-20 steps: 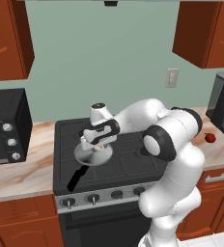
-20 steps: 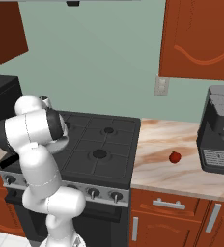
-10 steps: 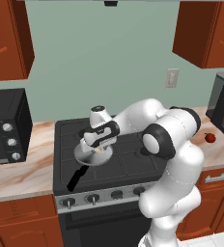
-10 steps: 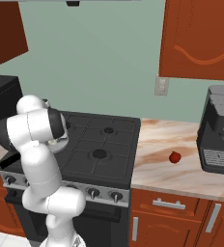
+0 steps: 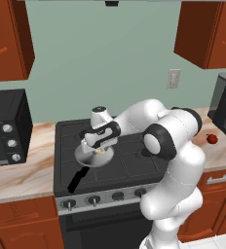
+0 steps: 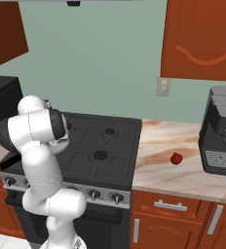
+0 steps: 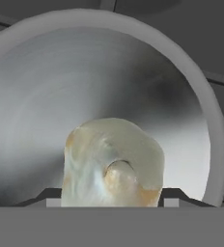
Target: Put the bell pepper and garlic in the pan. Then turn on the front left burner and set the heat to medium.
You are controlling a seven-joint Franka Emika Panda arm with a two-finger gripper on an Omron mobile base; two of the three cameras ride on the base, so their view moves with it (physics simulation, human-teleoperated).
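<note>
Over the black stove [image 5: 129, 163], my gripper [image 5: 99, 151] is closed on the garlic [image 7: 113, 164], inside the pan [image 7: 191, 91]. It seems light, firm, papery-slick; the flanks suit gripping.

Home kitchen: black gas stove [image 5: 110, 160] with wood cabinets [image 5: 205, 31] above, microwave [image 5: 5, 126] left, marble counter [image 6: 178, 163] right.

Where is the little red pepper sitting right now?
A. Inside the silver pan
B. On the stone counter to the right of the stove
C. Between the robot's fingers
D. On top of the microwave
B: the bell pepper lies on the marble counter between the stove and the black appliance, while the gripper holds the garlic over the pan.
</note>
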